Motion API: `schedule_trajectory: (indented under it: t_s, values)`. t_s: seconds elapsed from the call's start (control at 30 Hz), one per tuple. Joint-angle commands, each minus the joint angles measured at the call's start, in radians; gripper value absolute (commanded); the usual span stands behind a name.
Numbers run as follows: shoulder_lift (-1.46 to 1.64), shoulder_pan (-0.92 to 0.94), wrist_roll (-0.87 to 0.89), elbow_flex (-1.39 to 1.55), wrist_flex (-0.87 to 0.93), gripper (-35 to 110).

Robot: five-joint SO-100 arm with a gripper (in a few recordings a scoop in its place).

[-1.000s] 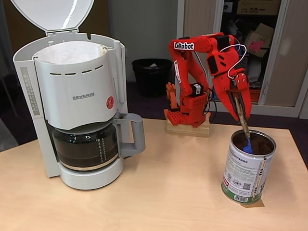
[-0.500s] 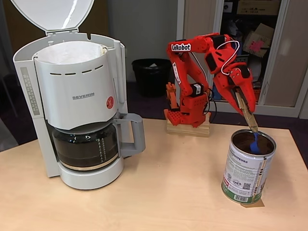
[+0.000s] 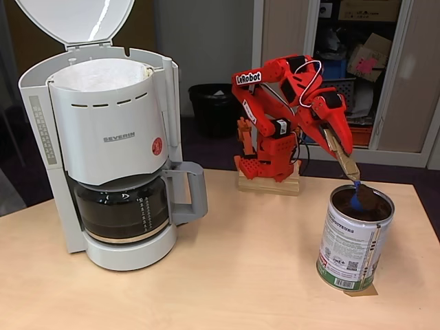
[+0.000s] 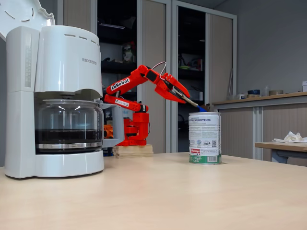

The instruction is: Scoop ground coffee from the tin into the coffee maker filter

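At the right side of the wooden worktop [image 3: 240, 275] stands the tin [image 3: 353, 240], upright, its white-and-green label with a QR code facing the camera in both fixed views. Its mouth is open, and inside lies the ground coffee [image 3: 347, 203] as a flat dark brown surface just under the shiny rim.

Above the tin, in the upper right of the frame, the red LeRobot arm [image 3: 275, 110] reaches forward and down from its wooden base block [image 3: 268, 184]. Its claw [image 3: 342, 152] is clamped on the wooden handle of a spoon [image 3: 360, 195], the handle slanting down to the right. The spoon's blue bowl sits just at the tin's rim, carrying a small dark heap of coffee. From the low side view the blue tip of the spoon [image 4: 202, 109] peeks just above the tin [image 4: 205, 138], with the claw [image 4: 184, 98] angled down toward it.

Over on the left of the frame is a white Severin coffee maker [image 3: 106, 144], well apart from the tin. Its lid [image 3: 75, 19] is swung up, and a white paper filter [image 3: 100, 74] sits in the open top. The glass carafe [image 3: 124, 210] rests on its plate below, holding some dark liquid.

In the background there is a black waste bin [image 3: 216, 106] on the floor, and shelves with boxes behind the arm.
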Motion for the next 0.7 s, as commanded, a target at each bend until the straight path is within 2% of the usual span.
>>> schedule_trajectory:
  t_s: [0.0, 0.27, 0.67]
  values:
    - [0.072, 0.011, 0.025, 0.035, -0.037, 0]
    - [0.158, 0.021, 0.095, 0.078, -0.091, 0]
    - [0.302, 0.017, 0.091, 0.144, -0.087, 0]
